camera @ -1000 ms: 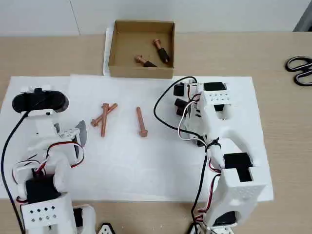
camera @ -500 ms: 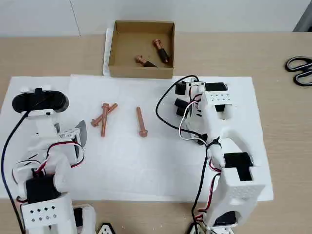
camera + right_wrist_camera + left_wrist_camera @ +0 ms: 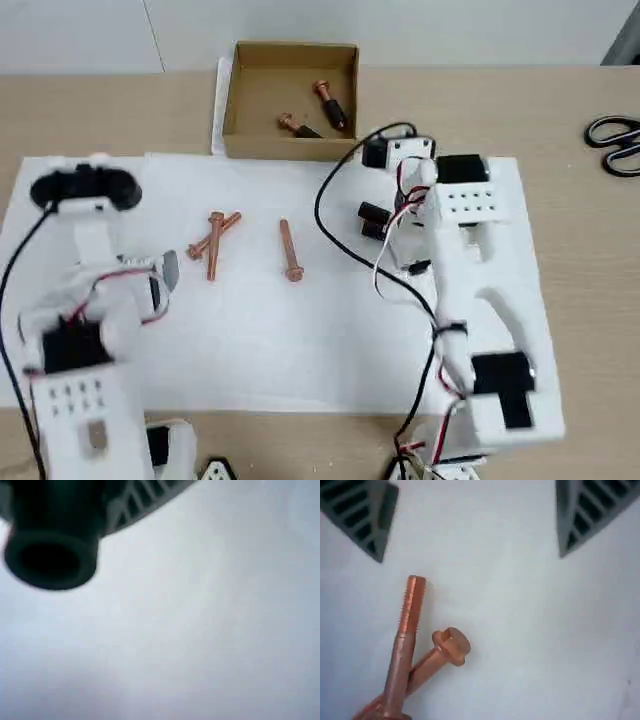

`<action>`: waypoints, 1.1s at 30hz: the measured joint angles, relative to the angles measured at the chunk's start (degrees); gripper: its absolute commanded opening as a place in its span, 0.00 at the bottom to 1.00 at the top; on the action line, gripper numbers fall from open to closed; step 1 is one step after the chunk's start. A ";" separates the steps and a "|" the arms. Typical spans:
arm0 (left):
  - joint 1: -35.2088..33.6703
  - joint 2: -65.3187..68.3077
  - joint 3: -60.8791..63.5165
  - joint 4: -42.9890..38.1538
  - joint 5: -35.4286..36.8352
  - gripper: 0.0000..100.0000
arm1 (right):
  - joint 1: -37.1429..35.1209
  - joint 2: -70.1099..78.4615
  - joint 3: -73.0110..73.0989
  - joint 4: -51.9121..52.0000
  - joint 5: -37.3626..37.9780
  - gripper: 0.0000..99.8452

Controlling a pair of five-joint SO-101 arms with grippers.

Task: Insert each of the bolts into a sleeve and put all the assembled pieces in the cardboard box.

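Bolts (image 3: 403, 645) lie crossed under the wide-apart, empty left jaws. The right jaws clamp a sleeve (image 3: 50, 562) above the surface (image 3: 210, 630).

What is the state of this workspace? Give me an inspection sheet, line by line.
surface: wooden table, with white paper over the work area.
job's things: cardboard box holds two assembled pieces; three bare bolts lie on the paper, two of them crossed; loose sleeves lie by the right arm.
clutter: scissors on bare table, on the right arm's side.
grippers: left pincer open above the crossed bolts; right pincer appears to hold a sleeve.
cables: black cable loops over the paper.
surroundings: pale wall behind the table.
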 measured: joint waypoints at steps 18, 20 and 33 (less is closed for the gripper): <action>14.33 60.84 -37.54 0.09 6.33 0.13 | 0.00 -4.22 0.00 2.64 0.00 0.00; 14.33 65.05 -39.82 0.09 7.03 0.13 | 0.00 -4.22 0.00 2.90 0.00 0.00; 14.33 69.54 -42.73 0.09 8.53 0.13 | 0.00 -4.22 0.00 2.90 0.00 0.00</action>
